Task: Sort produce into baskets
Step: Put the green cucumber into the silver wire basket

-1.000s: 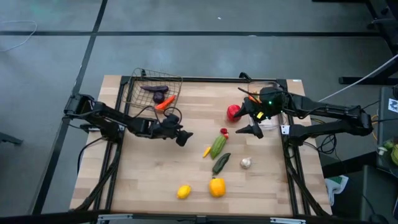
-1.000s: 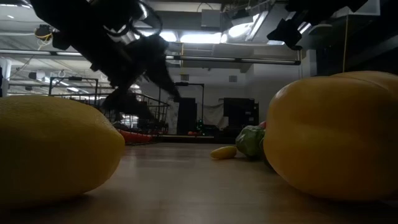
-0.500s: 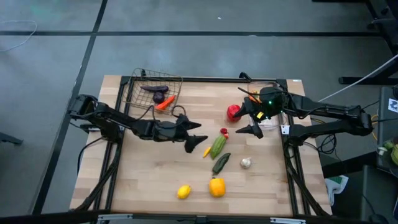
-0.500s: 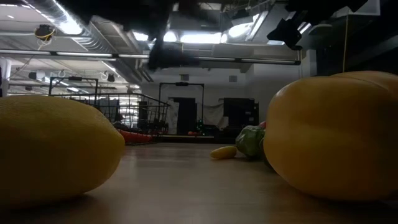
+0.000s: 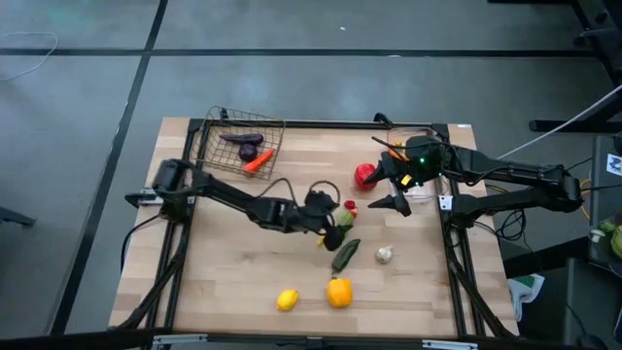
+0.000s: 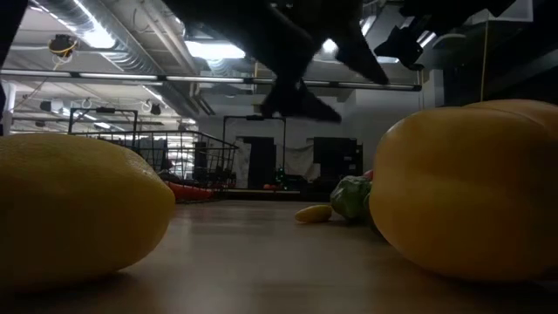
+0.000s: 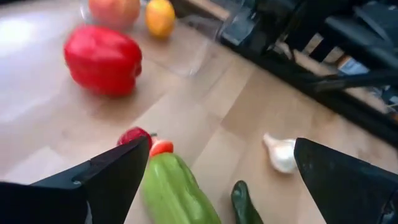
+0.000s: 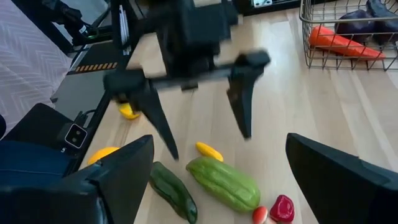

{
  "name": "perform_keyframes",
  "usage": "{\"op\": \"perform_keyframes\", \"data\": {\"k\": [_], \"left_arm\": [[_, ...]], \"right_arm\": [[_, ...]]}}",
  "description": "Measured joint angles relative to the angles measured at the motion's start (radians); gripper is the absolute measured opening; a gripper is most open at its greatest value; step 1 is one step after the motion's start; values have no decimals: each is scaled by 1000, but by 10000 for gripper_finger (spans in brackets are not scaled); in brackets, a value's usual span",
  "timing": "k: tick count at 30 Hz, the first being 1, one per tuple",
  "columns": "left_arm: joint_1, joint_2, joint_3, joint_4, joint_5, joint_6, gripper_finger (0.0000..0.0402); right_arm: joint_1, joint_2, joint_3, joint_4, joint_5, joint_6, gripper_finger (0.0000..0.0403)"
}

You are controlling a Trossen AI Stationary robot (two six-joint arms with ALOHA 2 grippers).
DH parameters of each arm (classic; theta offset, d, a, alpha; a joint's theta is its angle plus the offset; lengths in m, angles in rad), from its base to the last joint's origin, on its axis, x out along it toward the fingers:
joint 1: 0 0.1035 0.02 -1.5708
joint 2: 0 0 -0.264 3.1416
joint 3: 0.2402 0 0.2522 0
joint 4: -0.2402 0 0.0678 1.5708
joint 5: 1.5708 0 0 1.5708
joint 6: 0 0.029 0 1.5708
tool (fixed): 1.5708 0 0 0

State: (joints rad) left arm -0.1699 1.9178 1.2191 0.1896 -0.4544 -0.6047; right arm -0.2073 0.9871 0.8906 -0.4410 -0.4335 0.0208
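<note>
High view: left pincer point(image 5: 328, 220) over light-green gourd point(image 5: 342, 226), open-fingered.

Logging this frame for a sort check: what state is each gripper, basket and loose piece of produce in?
Left gripper: fingers open, above the light green squash, holding nothing.
Right gripper: fingers open, beside the clear plastic bin.
Dark wire mesh basket: holds purple and orange pieces.
Red bell pepper: loose on the wooden table.
White garlic bulb: loose.
Yellow lemon: loose.
</note>
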Motion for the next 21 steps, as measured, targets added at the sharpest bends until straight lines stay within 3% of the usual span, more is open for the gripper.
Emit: {"op": "perform_keyframes", "data": {"k": [7,21], "left_arm": [[0,130,37,-1,0,-9,400],[-3,206,37,-14,-3,-52,400]], "right_arm": [[0,0,0,-6,0,0,360],[0,0,0,-5,0,0,360]]}}
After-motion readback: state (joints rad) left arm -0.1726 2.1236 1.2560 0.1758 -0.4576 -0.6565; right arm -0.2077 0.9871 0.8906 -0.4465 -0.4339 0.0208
